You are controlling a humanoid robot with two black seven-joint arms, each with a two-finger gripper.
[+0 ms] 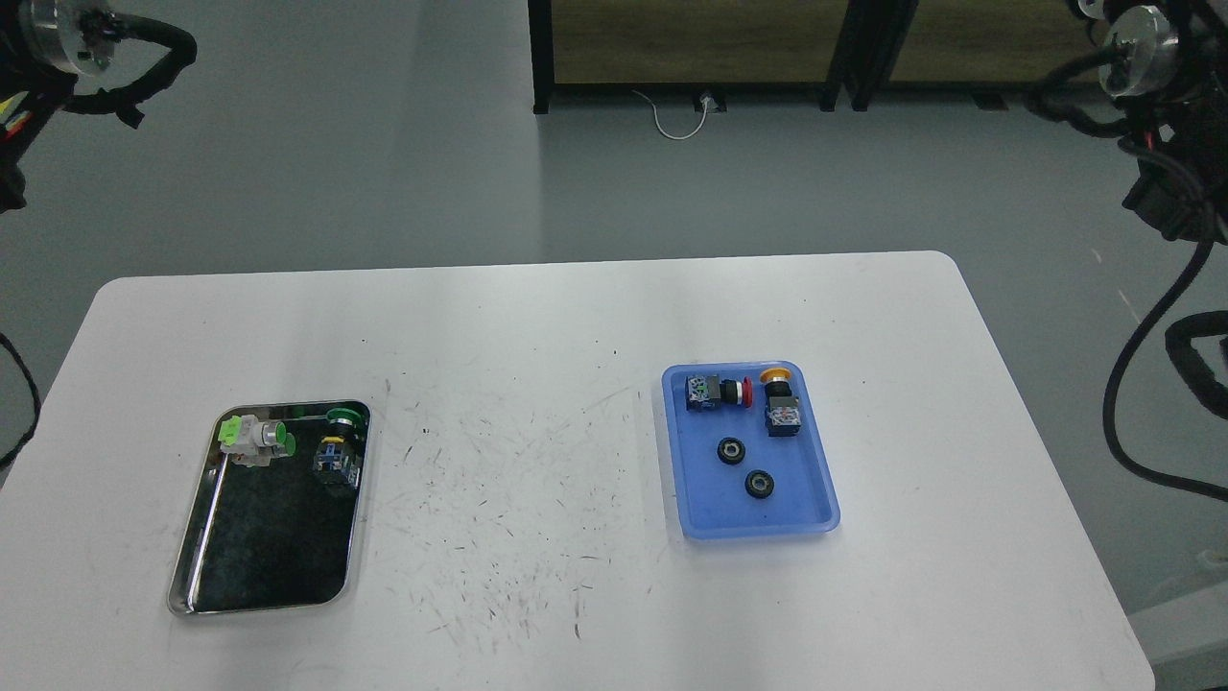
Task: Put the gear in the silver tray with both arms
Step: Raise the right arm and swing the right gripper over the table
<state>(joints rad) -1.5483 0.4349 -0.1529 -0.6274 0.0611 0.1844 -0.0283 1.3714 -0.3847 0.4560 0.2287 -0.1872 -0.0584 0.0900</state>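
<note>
Two small black gears lie in the blue plastic tray (801, 499) on the right of the table: one (732, 451) near its middle, the other (761, 484) just below and right of it. The silver tray (257, 608) sits on the left of the table, with a dark mirror-like bottom. My left arm (58, 43) is raised at the top left corner and my right arm (1137, 48) at the top right corner. Only their silver wrist rings and cables show. Both arms are far from the trays, and neither one's fingers can be seen.
In the silver tray's upper part lie a white push-button with a green cap (254, 437) and a dark one with a green cap (338, 451). The blue tray also holds a red-capped button (715, 393) and a yellow-capped one (779, 398). White table (518, 384) has rounded edges.
</note>
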